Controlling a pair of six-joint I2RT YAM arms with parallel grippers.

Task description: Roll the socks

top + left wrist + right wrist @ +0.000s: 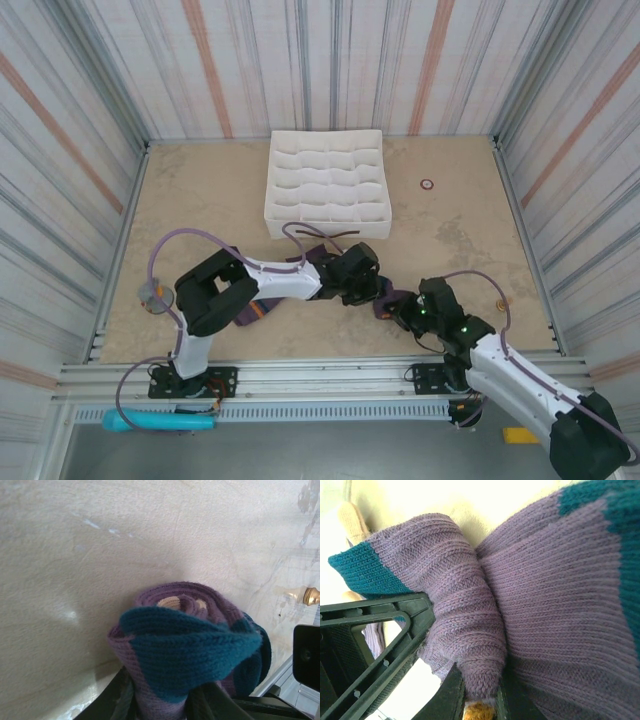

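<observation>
1. Two socks (190, 645) were counted as one purple roll, teal outside and peach at the core. It lay on the bench (200, 200) between two end effectors, with one white divided tray (327, 185) behind.
2. From above, the roll was mostly hidden under the arms, and where one sock ended could not be made out.
3. The left end effector (165, 707) was closed narrowly against the roll's sides. The right end effector (480, 700) was pinched tight on a purple fold.
</observation>
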